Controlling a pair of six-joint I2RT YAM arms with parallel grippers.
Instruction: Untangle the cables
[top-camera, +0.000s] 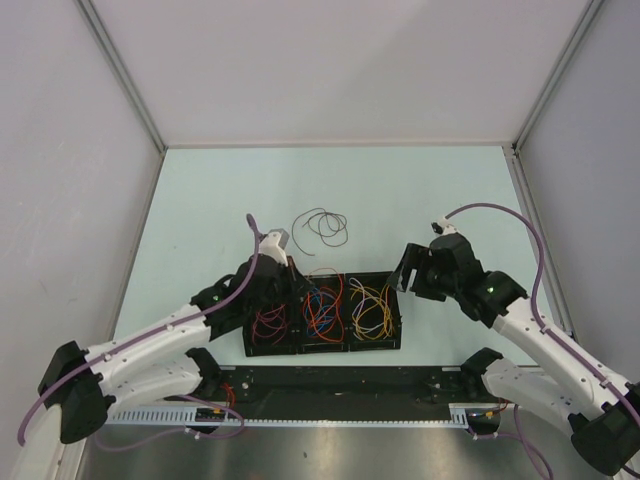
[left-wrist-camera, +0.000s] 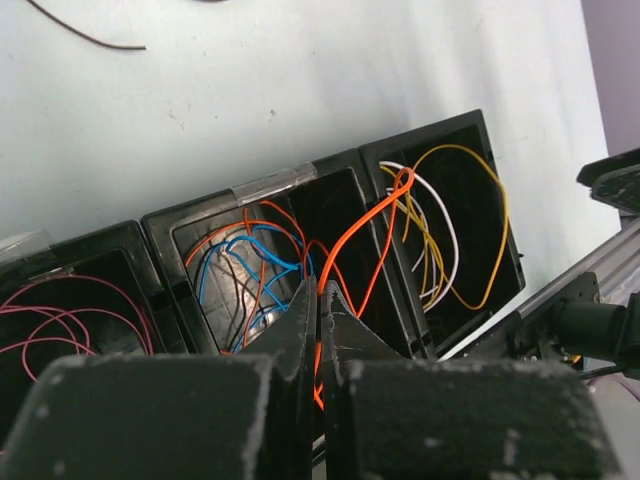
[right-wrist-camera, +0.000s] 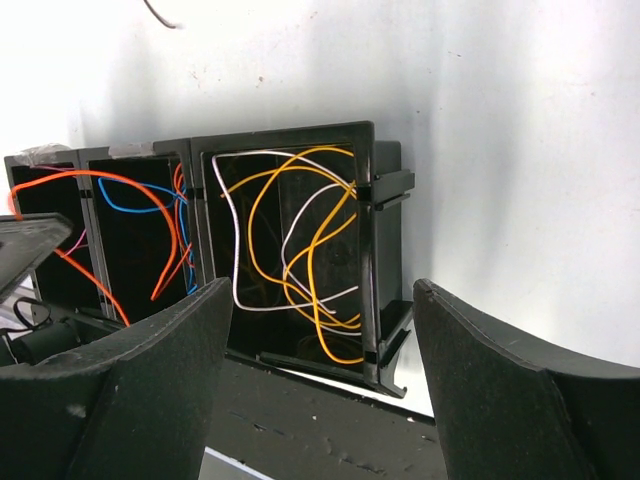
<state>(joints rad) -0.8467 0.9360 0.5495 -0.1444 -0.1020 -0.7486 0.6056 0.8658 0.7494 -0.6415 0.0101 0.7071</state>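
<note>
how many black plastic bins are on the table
3, side by side in one row: the left bin holding pink wires, the middle bin with orange and blue wires, the right bin with yellow and white wires. None looks hidden.

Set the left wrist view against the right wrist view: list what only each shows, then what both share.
Left wrist only: the left gripper pinched shut on the orange cable. Right wrist only: the right gripper, open and empty. Both: the black tray, with yellow cables and a white cable in one compartment and blue cables in the next.
</note>
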